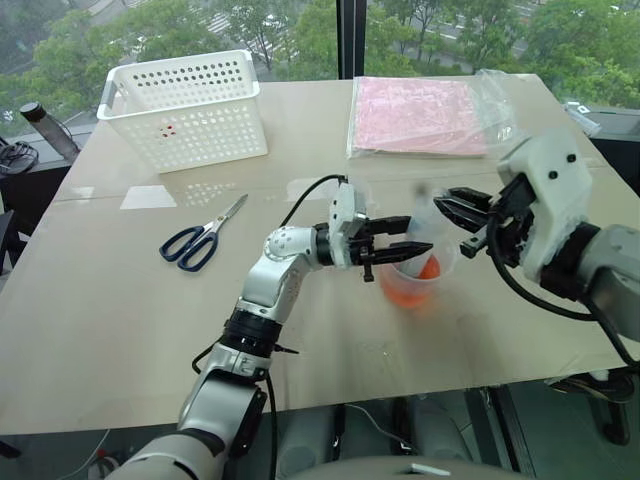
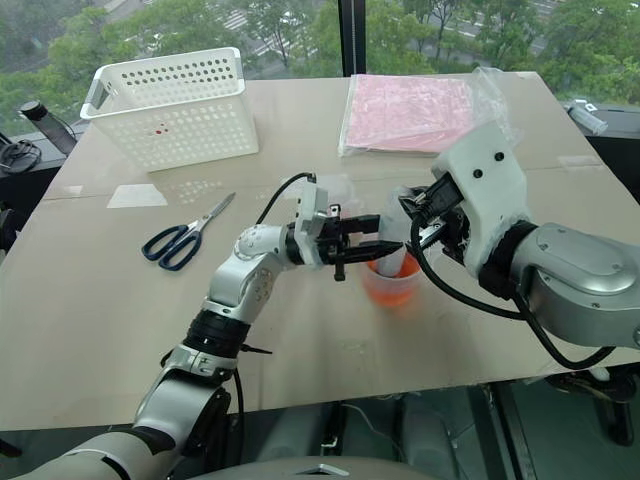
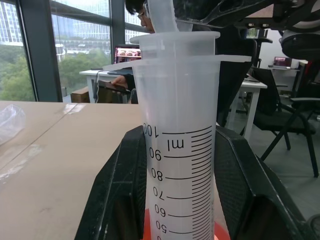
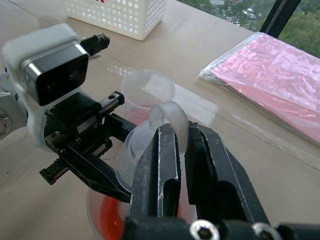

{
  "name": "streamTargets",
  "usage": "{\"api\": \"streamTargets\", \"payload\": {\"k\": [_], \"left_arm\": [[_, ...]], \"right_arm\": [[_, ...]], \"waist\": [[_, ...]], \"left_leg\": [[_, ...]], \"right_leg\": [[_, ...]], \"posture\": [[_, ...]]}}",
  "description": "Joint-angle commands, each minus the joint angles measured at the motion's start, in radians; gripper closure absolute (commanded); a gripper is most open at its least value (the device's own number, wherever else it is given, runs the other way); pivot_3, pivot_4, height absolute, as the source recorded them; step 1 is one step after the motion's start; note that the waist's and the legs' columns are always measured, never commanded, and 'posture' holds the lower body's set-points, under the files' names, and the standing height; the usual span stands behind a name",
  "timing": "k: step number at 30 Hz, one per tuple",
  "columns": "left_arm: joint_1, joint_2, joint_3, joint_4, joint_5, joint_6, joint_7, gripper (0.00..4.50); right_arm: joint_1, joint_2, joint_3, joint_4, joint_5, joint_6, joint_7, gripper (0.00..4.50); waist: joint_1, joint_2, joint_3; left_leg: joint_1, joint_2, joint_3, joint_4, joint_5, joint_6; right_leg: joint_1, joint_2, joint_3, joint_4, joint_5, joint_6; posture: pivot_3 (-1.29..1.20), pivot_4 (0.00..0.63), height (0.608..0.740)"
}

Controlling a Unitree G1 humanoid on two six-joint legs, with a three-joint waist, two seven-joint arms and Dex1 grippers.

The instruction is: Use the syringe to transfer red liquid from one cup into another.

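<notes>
Syringe (image 3: 182, 150) stands upright, its long axis vertical, with the tip down in the large beaker (image 2: 392, 285) of red liquid (image 1: 412, 290) near the middle of the table (image 1: 120, 330). Left gripper (image 1: 395, 246) comes in level from the left and is clamped on the barrel; in the left wrist view its black fingers (image 3: 117, 200) sit either side of the graduations. Right gripper (image 4: 181, 137) reaches in from the right at the syringe's upper end, and its jaws are pinched on the plunger's ring handle (image 4: 169, 114), which sits just above the barrel's flange. So the plunger lies directly above the barrel along the same vertical line, and I judge the coming move to be a straight pull upward by the right arm while the left steadies the barrel, drawing liquid in. The smaller beaker (image 4: 148, 87) stands just beyond the large one, toward the basket (image 1: 185, 108), with a little red liquid at the bottom as far as I can tell.
</notes>
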Motion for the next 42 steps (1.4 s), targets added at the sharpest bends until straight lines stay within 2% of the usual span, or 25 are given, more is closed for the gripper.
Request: {"api": "streamTargets", "payload": {"k": [1, 26, 31, 32, 33, 36, 37, 38, 39, 42], "left_arm": [[0.010, 0.014, -0.038, -0.025, -0.001, 0.020, -0.056, 3.20], [0.008, 0.024, -0.045, -0.014, -0.003, 0.002, -0.073, 3.20], [0.004, 0.005, -0.026, -0.025, -0.023, -0.006, -0.065, 3.20], [0.003, 0.002, -0.021, -0.029, -0.028, -0.002, -0.062, 3.20], [0.002, 0.000, -0.016, -0.033, -0.032, 0.001, -0.062, 3.20], [-0.002, -0.003, 0.002, -0.044, -0.052, 0.026, -0.056, 3.20], [-0.002, -0.002, 0.004, -0.046, -0.055, 0.030, -0.057, 3.20], [-0.003, 0.001, 0.006, -0.050, -0.055, 0.032, -0.058, 3.20], [-0.011, 0.000, 0.021, -0.058, -0.071, 0.056, -0.044, 3.20], [-0.028, 0.007, 0.051, -0.091, -0.119, 0.116, -0.028, 3.20]], "right_arm": [[-0.052, -0.045, -0.140, 0.070, -0.041, -0.022, 0.025, 4.43], [-0.014, -0.083, -0.195, 0.060, -0.077, -0.007, 0.119, 4.43], [0.133, -0.062, -0.249, 0.033, -0.189, 0.003, 0.209, 4.43], [0.166, -0.063, -0.278, 0.034, -0.217, 0.005, 0.232, 3.61], [0.199, -0.062, -0.309, 0.030, -0.238, 0.007, 0.261, 3.33], [0.301, -0.022, -0.436, 0.005, -0.266, -0.012, 0.377, 1.97], [0.328, -0.009, -0.470, -0.005, -0.273, -0.016, 0.409, 1.35], [0.374, 0.012, -0.521, -0.017, -0.263, -0.016, 0.450, 0.84], [0.463, 0.041, -0.622, -0.042, -0.262, 0.010, 0.552, 0.43], [0.687, 0.130, -0.875, -0.090, -0.281, 0.051, 0.825, 0.43]], "waist": [[0.000, 0.000, 0.000], [0.000, 0.001, 0.001], [0.002, 0.001, 0.001], [0.001, 0.001, 0.001], [0.003, 0.001, 0.001], [0.002, 0.001, 0.001], [0.002, 0.001, 0.001], [0.002, 0.001, 0.001], [0.004, 0.001, 0.001], [0.009, 0.001, 0.001]], "left_leg": [[0.000, 0.000, 0.000, 0.000, 0.000, 0.000], [0.000, 0.000, 0.000, -0.001, 0.000, 0.000], [-0.001, 0.000, 0.000, -0.001, 0.000, 0.001], [-0.001, 0.000, 0.000, -0.001, 0.000, 0.001], [-0.001, 0.000, 0.000, -0.001, 0.000, 0.000], [-0.001, 0.000, 0.000, -0.001, -0.001, 0.001], [-0.001, 0.000, 0.001, -0.001, -0.001, 0.001], [-0.001, 0.000, 0.000, -0.002, -0.001, 0.001], [-0.001, 0.000, 0.000, -0.002, -0.001, 0.001], [-0.001, 0.000, 0.000, -0.003, -0.001, 0.001]], "right_leg": [[0.000, 0.000, 0.000, 0.000, 0.000, 0.000], [0.000, 0.000, 0.000, -0.001, 0.000, 0.000], [0.000, -0.001, 0.000, -0.002, 0.000, 0.000], [0.000, -0.001, 0.000, -0.002, 0.000, 0.000], [0.000, -0.001, 0.000, -0.002, 0.000, 0.000], [0.000, 0.000, 0.000, -0.003, 0.000, 0.000], [0.000, 0.000, 0.000, -0.003, 0.000, 0.000], [0.000, 0.000, 0.000, -0.002, 0.000, 0.000], [0.000, 0.000, 0.000, -0.003, 0.000, 0.000], [0.000, 0.000, -0.001, -0.003, 0.000, 0.000]], "posture": [[0.00, 0.150, 0.740], [0.00, 0.150, 0.740], [0.00, 0.150, 0.740], [0.00, 0.150, 0.740], [0.00, 0.150, 0.740], [0.00, 0.150, 0.740], [0.00, 0.150, 0.740], [0.00, 0.150, 0.740], [0.00, 0.150, 0.740], [0.00, 0.150, 0.740]]}}
